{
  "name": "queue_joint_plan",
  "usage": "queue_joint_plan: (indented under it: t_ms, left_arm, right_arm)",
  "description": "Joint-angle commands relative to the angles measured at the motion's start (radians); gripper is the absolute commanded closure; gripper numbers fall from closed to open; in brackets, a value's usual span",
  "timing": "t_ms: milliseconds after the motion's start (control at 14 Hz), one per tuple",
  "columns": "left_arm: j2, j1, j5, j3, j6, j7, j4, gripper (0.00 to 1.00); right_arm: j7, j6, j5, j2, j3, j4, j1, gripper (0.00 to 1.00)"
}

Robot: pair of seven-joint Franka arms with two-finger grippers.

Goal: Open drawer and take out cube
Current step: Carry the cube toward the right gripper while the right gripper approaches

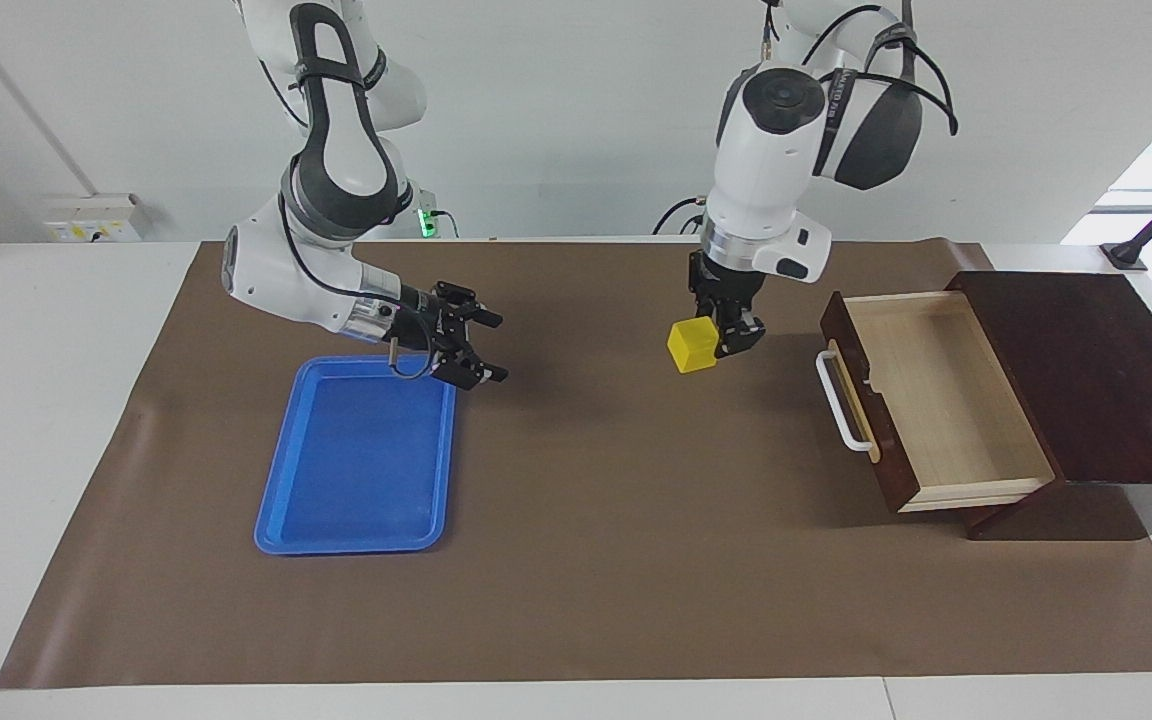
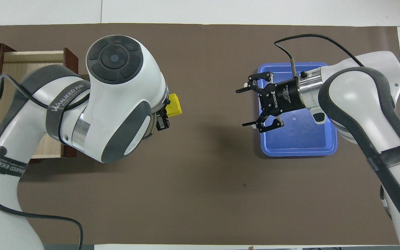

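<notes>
The drawer [image 1: 946, 400] stands pulled open at the left arm's end of the table, its pale wood inside bare, and the left arm covers most of the drawer [image 2: 33, 57] from above. My left gripper [image 1: 721, 338] is shut on the yellow cube [image 1: 692, 346] and holds it in the air over the brown mat, well clear of the drawer's white handle [image 1: 841, 405]. From overhead the cube [image 2: 174, 104] sticks out past the left gripper [image 2: 163, 116]. My right gripper [image 1: 494, 348] hangs open and empty over the blue tray's edge, as the overhead view of the right gripper [image 2: 242, 107] confirms.
A blue plastic tray [image 1: 356, 470] lies on the mat toward the right arm's end, also seen from above as the tray [image 2: 297, 142]. The dark wooden box [image 1: 1086, 370] holds the drawer. Brown mat [image 1: 616, 500] covers the table.
</notes>
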Motion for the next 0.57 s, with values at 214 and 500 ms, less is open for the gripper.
queue_joint_plan:
  t_ms: [214, 500]
  left_arm:
    - [0.001, -0.058, -0.006, 0.019, 0.025, -0.048, 0.006, 1.0]
    - [-0.005, -0.058, -0.006, 0.02, 0.032, -0.048, -0.014, 1.0]
  right_arm:
    - [-0.01, -0.061, -0.022, 0.167, 0.003, 0.219, -0.016, 0.0]
    - [0.068, -0.058, -0.091, 0.21, 0.003, 0.301, 0.047, 0.0]
